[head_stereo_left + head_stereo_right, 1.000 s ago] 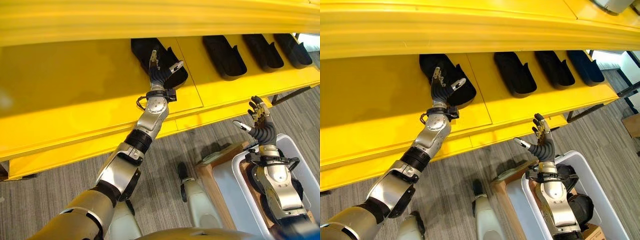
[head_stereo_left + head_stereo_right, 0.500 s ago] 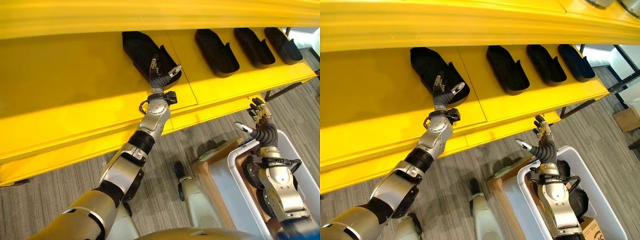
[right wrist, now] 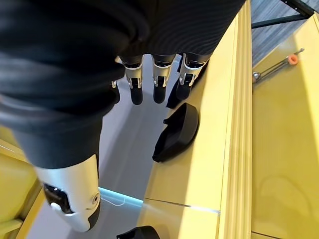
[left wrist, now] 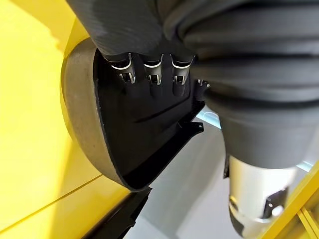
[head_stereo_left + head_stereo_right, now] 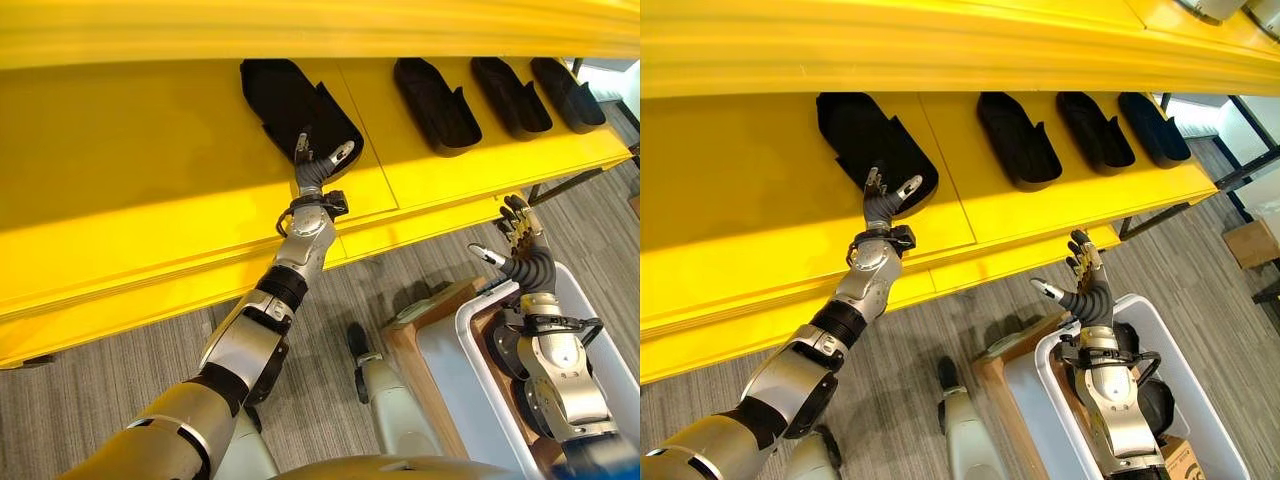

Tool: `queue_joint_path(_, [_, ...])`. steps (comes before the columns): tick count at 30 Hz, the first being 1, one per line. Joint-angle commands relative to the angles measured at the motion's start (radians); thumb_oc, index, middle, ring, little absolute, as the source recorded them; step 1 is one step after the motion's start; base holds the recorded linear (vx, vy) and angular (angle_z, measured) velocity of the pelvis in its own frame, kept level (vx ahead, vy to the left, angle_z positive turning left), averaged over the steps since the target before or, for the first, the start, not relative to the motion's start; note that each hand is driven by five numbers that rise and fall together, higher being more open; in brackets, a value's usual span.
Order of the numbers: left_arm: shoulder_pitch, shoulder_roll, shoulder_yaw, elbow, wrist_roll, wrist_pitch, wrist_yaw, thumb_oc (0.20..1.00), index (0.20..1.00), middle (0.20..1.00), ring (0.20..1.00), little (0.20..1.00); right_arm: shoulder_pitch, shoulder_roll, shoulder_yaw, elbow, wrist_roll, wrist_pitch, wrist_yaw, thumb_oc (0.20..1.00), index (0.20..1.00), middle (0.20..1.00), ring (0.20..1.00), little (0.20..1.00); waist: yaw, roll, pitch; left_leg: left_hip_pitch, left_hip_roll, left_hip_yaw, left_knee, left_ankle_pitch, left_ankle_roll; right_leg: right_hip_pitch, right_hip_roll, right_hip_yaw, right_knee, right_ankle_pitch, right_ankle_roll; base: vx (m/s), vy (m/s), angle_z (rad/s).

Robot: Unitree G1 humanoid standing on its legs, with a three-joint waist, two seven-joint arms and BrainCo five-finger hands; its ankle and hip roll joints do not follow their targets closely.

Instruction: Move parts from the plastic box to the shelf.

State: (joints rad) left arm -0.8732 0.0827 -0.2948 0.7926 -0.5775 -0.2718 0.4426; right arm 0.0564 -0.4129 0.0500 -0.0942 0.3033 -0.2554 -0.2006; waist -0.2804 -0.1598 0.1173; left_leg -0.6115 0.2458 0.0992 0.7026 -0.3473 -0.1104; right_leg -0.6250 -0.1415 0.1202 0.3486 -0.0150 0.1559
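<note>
The black part [image 5: 296, 106] lies on the yellow shelf [image 5: 130, 170]; my left hand [image 5: 316, 165], fingers spread and empty, could snag its near edge and drag it. Right hand [image 5: 520, 245] hovers open, empty.

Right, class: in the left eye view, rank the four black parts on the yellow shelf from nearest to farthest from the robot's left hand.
1. Leftmost part, right at the left hand.
2. Second part, to its right.
3. Third part, further right.
4. Rightmost part, at the shelf's far right end.
</note>
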Motion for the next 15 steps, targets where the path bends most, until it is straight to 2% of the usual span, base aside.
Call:
queue_joint_path(1, [-0.029, -0.024, 0.013, 0.057, 0.0, -0.008, -0.005, 1.0, 1.0, 1.0, 1.0, 1.0, -0.015, -0.072, -0.06, -0.061, 0.037, -0.048, -0.002, 1.0, 1.0, 1.0, 1.0, 1.0, -0.001, 0.036, -0.004, -0.023, 0.029, -0.1, -0.093, 0.201, -0.007, -0.037, 0.02, -0.023, 0.164, 0.013, -0.043, 0.0, 0.0, 0.0])
queue_joint_path(5, [-0.025, 0.009, 0.015, 0.054, 0.022, -0.002, -0.01, 1.0, 1.0, 1.0, 1.0, 1.0, -0.014, -0.072, -0.062, -0.06, 0.038, -0.048, 0.002, 1.0, 1.0, 1.0, 1.0, 1.0, 0.005, 0.039, -0.002, -0.022, 0.028, -0.1, -0.092, 0.199, -0.006, -0.033, 0.019, -0.024, 0.164, 0.012, -0.042, 0.0, 0.0, 0.0])
queue_joint_path(6, [-0.024, 0.062, 0.016, 0.058, 0.066, 0.013, -0.018, 1.0, 1.0, 1.0, 1.0, 1.0, -0.004, -0.074, -0.072, -0.059, 0.042, -0.048, 0.014, 1.0, 1.0, 1.0, 1.0, 1.0, 0.009, 0.045, -0.002, -0.024, 0.028, -0.101, -0.086, 0.197, -0.005, -0.035, 0.019, -0.025, 0.166, 0.011, -0.042, 0.0, 0.0, 0.0])
queue_joint_path(15, [-0.028, 0.145, 0.004, 0.08, 0.137, 0.043, -0.055, 1.0, 1.0, 1.0, 1.0, 1.0, 0.006, -0.078, -0.092, -0.067, 0.054, -0.044, 0.039, 1.0, 1.0, 1.0, 1.0, 1.0, 0.016, 0.057, -0.003, -0.034, 0.025, -0.104, -0.08, 0.195, -0.002, -0.035, 0.013, -0.031, 0.167, 0.01, -0.04, 0.0, 0.0, 0.0])
